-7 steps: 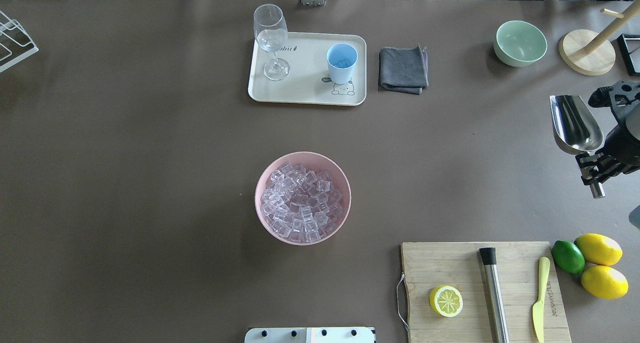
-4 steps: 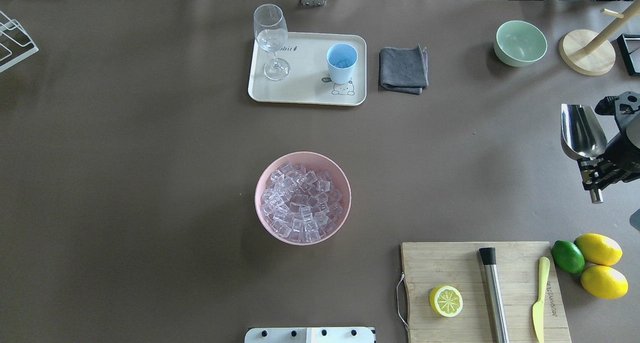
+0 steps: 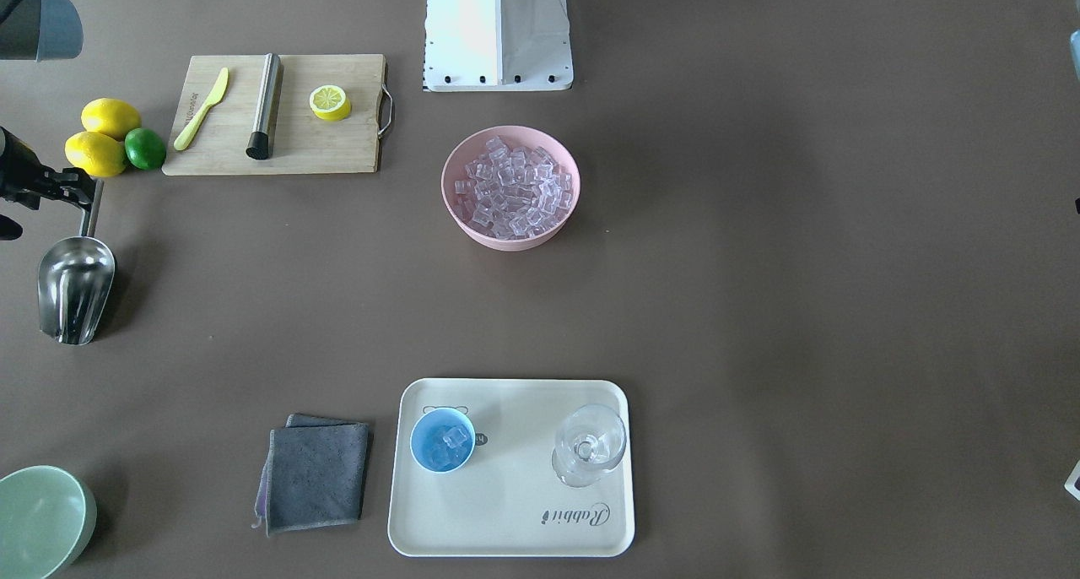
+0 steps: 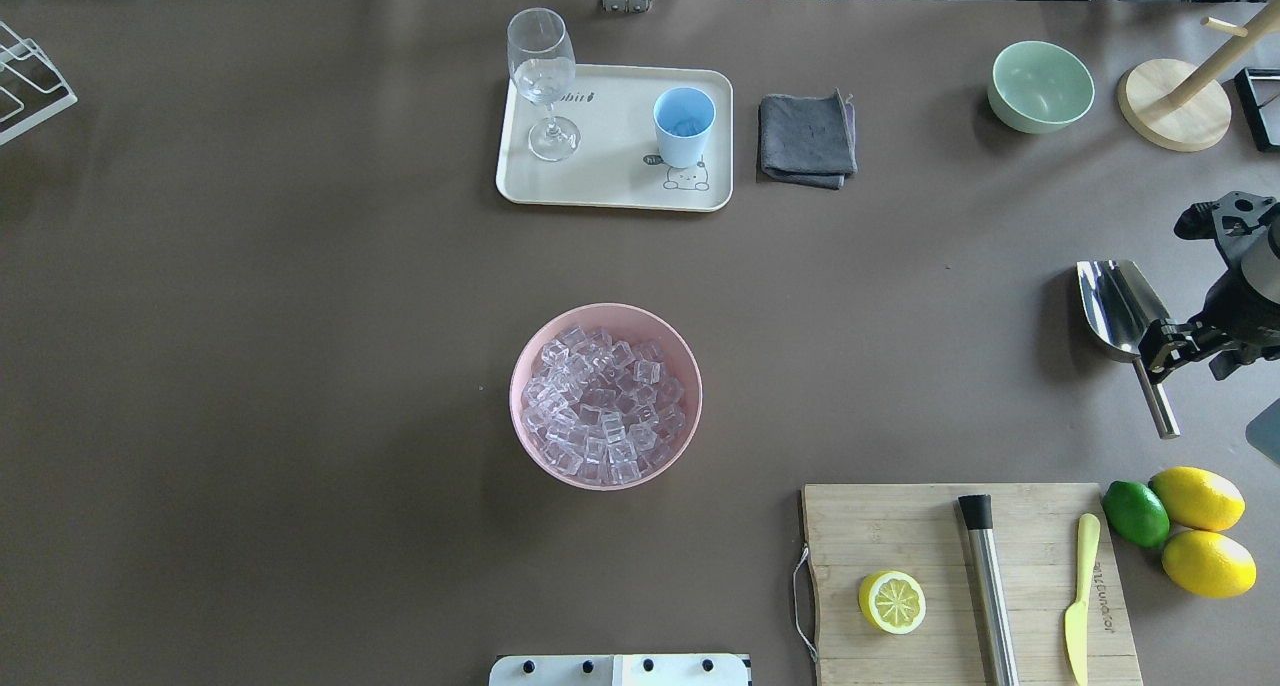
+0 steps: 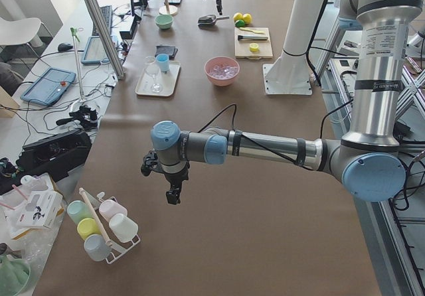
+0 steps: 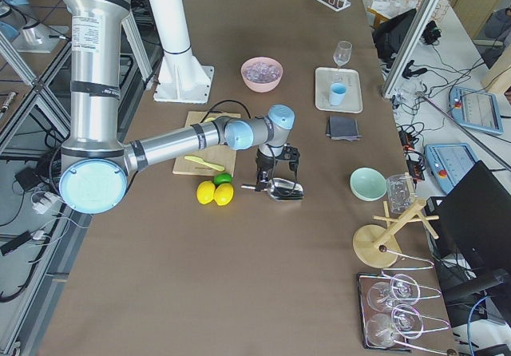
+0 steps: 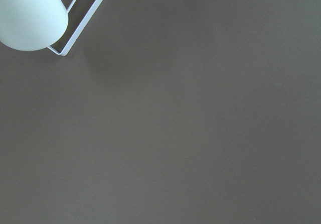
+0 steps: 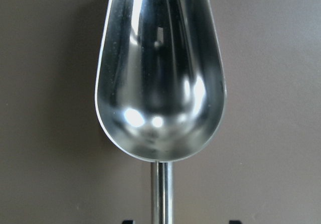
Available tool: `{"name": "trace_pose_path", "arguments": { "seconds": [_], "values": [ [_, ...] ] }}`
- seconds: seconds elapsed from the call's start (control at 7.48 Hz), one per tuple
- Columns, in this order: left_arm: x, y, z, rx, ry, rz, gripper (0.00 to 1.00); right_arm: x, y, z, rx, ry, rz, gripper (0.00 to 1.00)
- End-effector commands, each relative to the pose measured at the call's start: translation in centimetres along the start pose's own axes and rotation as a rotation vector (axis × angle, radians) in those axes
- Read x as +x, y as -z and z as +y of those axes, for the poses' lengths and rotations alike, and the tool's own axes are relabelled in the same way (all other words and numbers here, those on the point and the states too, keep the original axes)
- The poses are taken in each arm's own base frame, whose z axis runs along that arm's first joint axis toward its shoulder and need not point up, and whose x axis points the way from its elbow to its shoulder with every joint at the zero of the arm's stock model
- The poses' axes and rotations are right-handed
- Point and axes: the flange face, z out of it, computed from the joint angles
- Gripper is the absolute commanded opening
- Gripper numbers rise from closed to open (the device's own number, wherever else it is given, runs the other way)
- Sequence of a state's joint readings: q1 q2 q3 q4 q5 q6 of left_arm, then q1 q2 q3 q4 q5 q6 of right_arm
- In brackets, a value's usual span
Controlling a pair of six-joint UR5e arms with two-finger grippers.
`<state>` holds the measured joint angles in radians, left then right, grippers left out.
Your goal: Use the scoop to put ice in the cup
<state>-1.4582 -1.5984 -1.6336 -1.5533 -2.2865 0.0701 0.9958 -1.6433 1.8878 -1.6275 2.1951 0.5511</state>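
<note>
Overhead exterior: one scoop (image 4: 1118,306) lies, handle between parted right fingers (image 4: 1160,346); one cup (image 4: 684,126) holds ice (image 3: 447,444); left fingers (image 5: 174,193), cannot tell.

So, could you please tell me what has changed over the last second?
The right gripper lowered the scoop to the table, a little towards the robot. In the wrist view its jaws stand clear of the handle, so it seems released. The cup, ice and pink bowl stayed put.
</note>
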Motion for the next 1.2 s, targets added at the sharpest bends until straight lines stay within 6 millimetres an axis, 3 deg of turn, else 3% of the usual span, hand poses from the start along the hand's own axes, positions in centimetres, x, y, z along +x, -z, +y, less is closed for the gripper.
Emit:
{"name": "trace_pose_path", "arguments": {
  "seconds": [0.0,0.27,0.67,0.94,1.07],
  "values": [
    [1.4,0.4,0.8,-0.011,-0.008,0.001,0.98,0.4,1.8,0.5,-0.012,0.005,-0.077,1.0],
    [0.1,-1.9,2.8,-0.069,0.027,0.003,0.98,4.7,4.2,0.2,0.017,0.061,-0.07,1.0],
    [2.8,-0.9,2.2,-0.054,-0.024,0.009,0.98,13.2,7.7,0.4,0.058,0.089,-0.053,1.0],
    [2.4,-1.6,2.3,-0.068,-0.015,0.008,0.98,21.3,9.0,1.5,0.068,0.1,-0.06,1.0],
    [1.8,-2.2,2.6,-0.082,-0.005,0.007,0.98,26.1,7.4,2.1,0.041,0.111,-0.037,1.0]
  ]
}}
